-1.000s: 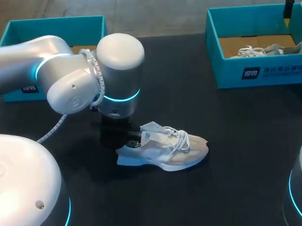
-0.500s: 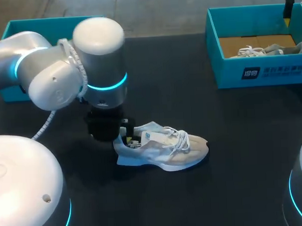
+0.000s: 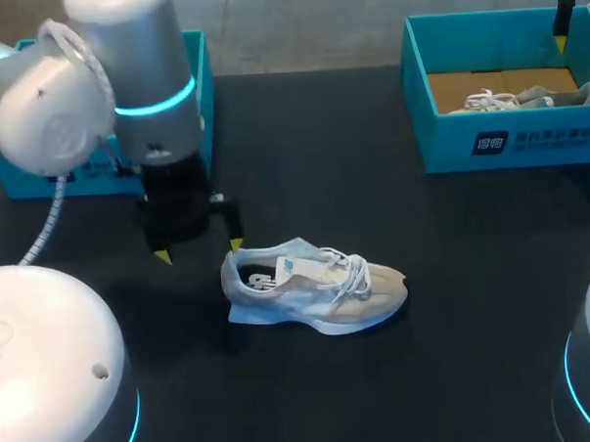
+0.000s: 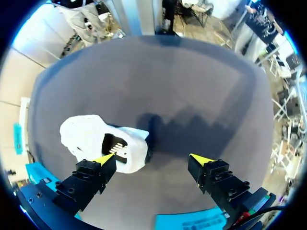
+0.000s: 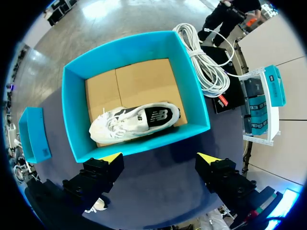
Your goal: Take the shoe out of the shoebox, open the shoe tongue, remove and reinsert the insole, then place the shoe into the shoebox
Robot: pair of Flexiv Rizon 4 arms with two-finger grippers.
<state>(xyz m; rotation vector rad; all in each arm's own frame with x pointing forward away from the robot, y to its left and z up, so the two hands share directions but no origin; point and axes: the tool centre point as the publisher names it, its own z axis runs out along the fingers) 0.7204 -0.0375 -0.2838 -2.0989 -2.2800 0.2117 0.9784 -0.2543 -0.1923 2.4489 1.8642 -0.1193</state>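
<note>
1. Beside the shoe's heel: left hand (image 3: 199,251) hangs above the worktop (image 3: 373,208), fingers wide apart, gripping nothing. One fingertip (image 3: 235,245) is right at the heel collar (image 3: 240,272) of the shoe (image 3: 313,298). The other is well clear, on the side away from the shoe.
2. Shoe is out of any box, upright on its sole, toe pointing away from the left hand. Tongue (image 3: 295,263) looks pulled up, laces (image 3: 348,268) loose over the upper.
3. Risk: nothing pins the shoe. If the near finger lands on the collar rather than inside it, I'd expect the shoe to skid or roll onto its side.
4. Risk: left hand is offset from the shoe, not centred over the opening. Closing from here grabs air or clips the heel wall only, so it needs a shift toward the shoe first.
5. Risk: loose laces just past the opening could snag a fingertip reaching for the insole. Can't tell whether the insole sits flat. A dark patch (image 4: 115,143) with white print shows inside the heel.
6. Risk: a heel-only pinch probably lets the toe droop on lift, and it could clip a box wall going in.
7. Right hand (image 5: 159,157) is well away from the shoe, over the shoebox (image 5: 139,143) beyond its toe end, fingers apart, empty. That box holds a second shoe (image 5: 134,120) on its sole, so ours could land on top of it.
</note>
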